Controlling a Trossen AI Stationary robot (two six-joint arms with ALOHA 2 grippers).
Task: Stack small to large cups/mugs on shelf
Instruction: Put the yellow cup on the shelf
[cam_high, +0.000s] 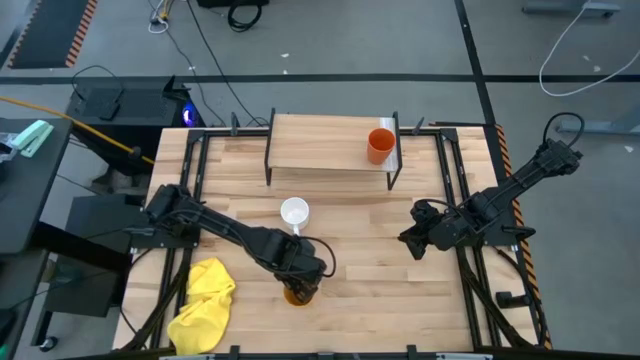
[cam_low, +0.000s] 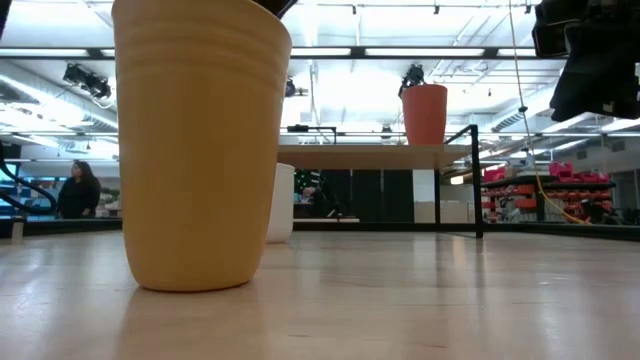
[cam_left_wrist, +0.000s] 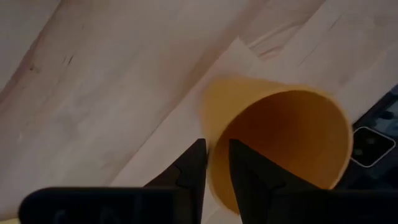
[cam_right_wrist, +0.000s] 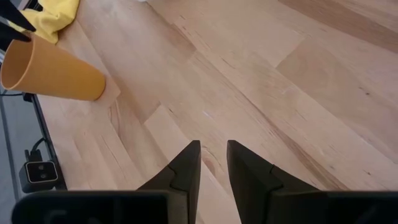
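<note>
The yellow-orange cup (cam_high: 298, 293) stands upright on its base near the table's near edge and fills the left of the low view (cam_low: 200, 140). My left gripper (cam_left_wrist: 216, 146) is above it, part open around its rim. The white mug (cam_high: 294, 212) stands on the table's middle. The red-orange cup (cam_high: 380, 146) stands upright on the right end of the shelf (cam_high: 320, 145), beside the pale strip. My right gripper (cam_right_wrist: 212, 146) hovers over bare wood on the table's right (cam_high: 408, 240), open and holding nothing. My left gripper straddles the yellow-orange cup's rim wall (cam_left_wrist: 214, 171), not yet holding it, one finger (cam_left_wrist: 249, 177) inside the opening and the other (cam_left_wrist: 189, 174) outside. The fingers come from above, pointing down. The cup stays upright with its base (cam_low: 190, 280) on the table.
A crumpled yellow cloth (cam_high: 205, 305) lies at the near left corner, left of the yellow-orange cup. Bare wood lies between the mug and my right gripper. A camera (cam_right_wrist: 38, 173) sits at the near edge. A person (cam_low: 78, 190) stands far off in the room.
</note>
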